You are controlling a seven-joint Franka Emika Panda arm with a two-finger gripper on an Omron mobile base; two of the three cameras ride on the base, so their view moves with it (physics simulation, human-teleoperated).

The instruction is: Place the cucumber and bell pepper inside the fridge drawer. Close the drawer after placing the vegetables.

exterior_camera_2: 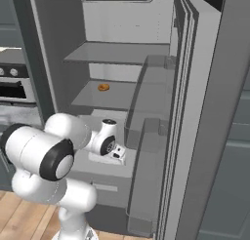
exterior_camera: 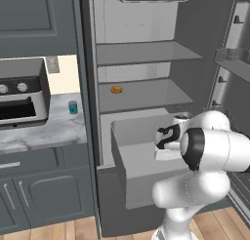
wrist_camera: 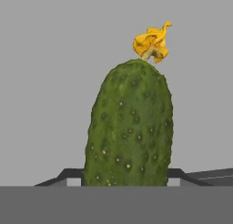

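Note:
A dark green, bumpy cucumber [wrist_camera: 129,132] with a withered yellow flower at its far end stands between my dark fingertips [wrist_camera: 68,175] in the hand view. My gripper [wrist_camera: 123,176] is shut on its near end, against plain grey. In the base views my hand [exterior_camera: 167,139] [exterior_camera_2: 110,142] points down into the fridge drawer [exterior_camera: 139,178] [exterior_camera_2: 105,181], a wide grey bin pulled out below the shelves. The fingers and the cucumber are hidden there behind the hand. The bell pepper is out of view.
A small orange item [exterior_camera: 116,89] [exterior_camera_2: 103,87] lies on the lower fridge shelf. The open fridge door [exterior_camera_2: 205,112] with its bins stands close on the right. To the left is a counter with an oven [exterior_camera: 19,95] and a teal can [exterior_camera: 72,107].

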